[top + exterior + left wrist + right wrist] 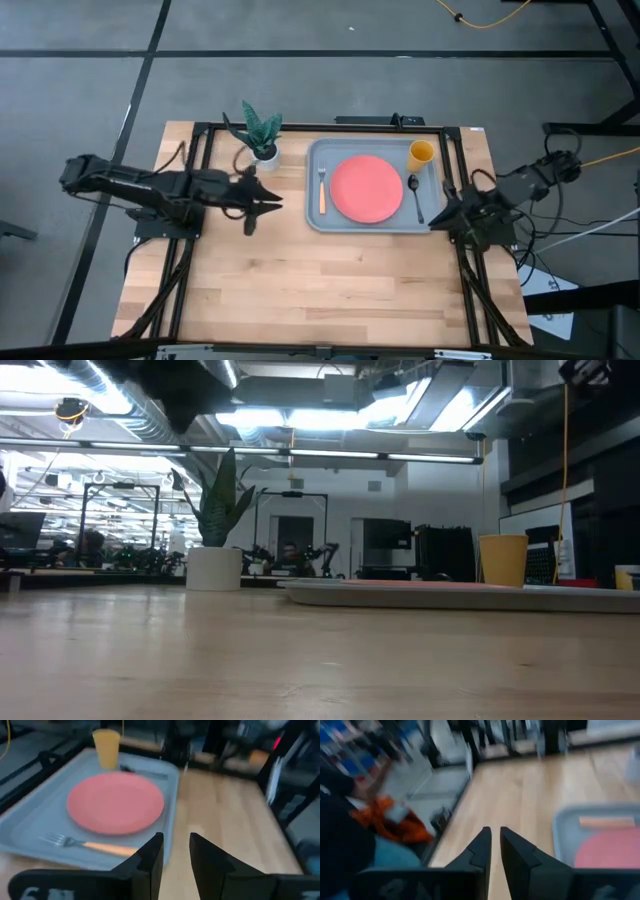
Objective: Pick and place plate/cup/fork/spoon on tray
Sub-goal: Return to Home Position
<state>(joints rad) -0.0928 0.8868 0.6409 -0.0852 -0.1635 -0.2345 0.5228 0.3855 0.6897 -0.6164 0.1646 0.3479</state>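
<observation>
We log the tray [378, 222] right of centre in the high view, on the wooden table [320, 290]. All 4 items sit on it. Plate [366, 188] in the tray's middle. Fork [322, 187] along the tray's left side, just beside the plate, tines toward frame top. Spoon [415, 196] on the plate's right, apart from it. Cup [421, 154] upright in the tray's upper right corner, above the spoon.

Left gripper [275, 203] is left of the tray, above bare table, w/ nothing held; in left wrist view its fingers [150, 860] show a narrow gap, approx. parallel. Right gripper [437, 222] is at the tray's lower right corner, by the rim; in right wrist view its fingers [481, 851] are nearly together, only a slit between, holding nothing.

Potted plant [262, 134] in white pot stands upper left of the tray, well apart from the right gripper.
</observation>
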